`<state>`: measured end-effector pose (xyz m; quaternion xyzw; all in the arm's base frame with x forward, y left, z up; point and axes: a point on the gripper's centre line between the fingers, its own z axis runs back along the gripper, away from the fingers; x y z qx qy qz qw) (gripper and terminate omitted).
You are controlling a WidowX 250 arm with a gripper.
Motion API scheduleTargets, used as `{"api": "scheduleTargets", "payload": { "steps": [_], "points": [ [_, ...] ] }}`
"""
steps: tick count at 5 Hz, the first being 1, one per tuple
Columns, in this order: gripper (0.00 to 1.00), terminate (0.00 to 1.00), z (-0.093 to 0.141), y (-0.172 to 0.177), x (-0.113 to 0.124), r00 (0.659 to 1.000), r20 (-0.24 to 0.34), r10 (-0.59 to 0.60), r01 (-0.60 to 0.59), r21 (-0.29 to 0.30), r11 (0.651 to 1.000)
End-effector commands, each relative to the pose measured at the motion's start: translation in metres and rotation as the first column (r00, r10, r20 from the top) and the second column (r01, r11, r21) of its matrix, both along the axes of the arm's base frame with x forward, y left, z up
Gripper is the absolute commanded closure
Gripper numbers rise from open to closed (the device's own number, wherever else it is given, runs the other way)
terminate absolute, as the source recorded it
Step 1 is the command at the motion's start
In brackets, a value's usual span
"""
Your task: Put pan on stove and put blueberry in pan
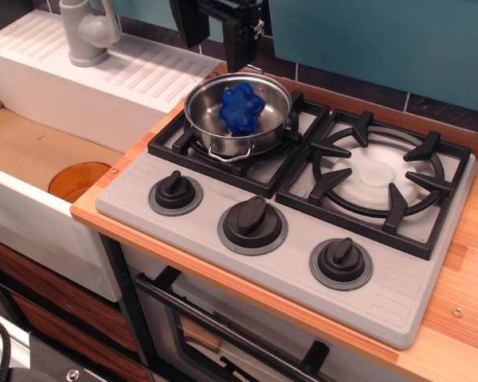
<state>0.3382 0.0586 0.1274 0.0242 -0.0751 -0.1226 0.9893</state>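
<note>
We start at the fingers point(215, 32), up at the top edge of the view: 2 dark prongs hang well apart, spread wide, with nothing between them and nothing touching them. The left prong sits above the drainboard's edge, the right one just above the pan's far rim, clear of it.

Straight below, there's the blueberry point(241, 109), lying inside the pan point(237, 113), resting against the bottom toward the far side. It reads to us as a hard, glossy plastic cluster, light, stiff and a bit slippery on those round bumps; if it had to be taken up, we'd pinch it across its middle, where the bumps give the prongs something to seat in.

The pan is a shiny steel piece with 2 small loop handles, and it sits squarely on the left burner grate point(223, 155) of the stove point(287, 263). We'd call it light but slick, best gripped on the rim or a loop handle.

Moving outward: the right grate point(376, 177) is bare, 3 black knobs line the front, and an orange disc point(78, 180) lies down in the sink point(32, 147) to the left, well away from the grey faucet point(86, 32). The wooden countertop point(462, 278) frames the stove.

Our call: pan on stove, berry in pan, both parts look done.
</note>
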Motion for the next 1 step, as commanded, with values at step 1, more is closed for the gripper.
{"api": "scheduleTargets", "payload": {
  "steps": [1],
  "points": [
    [0.00, 1.00, 0.0170, -0.0048, 0.0131, 1.000, 0.025, -0.006, 0.006, 0.010, 1.000]
  ]
}}
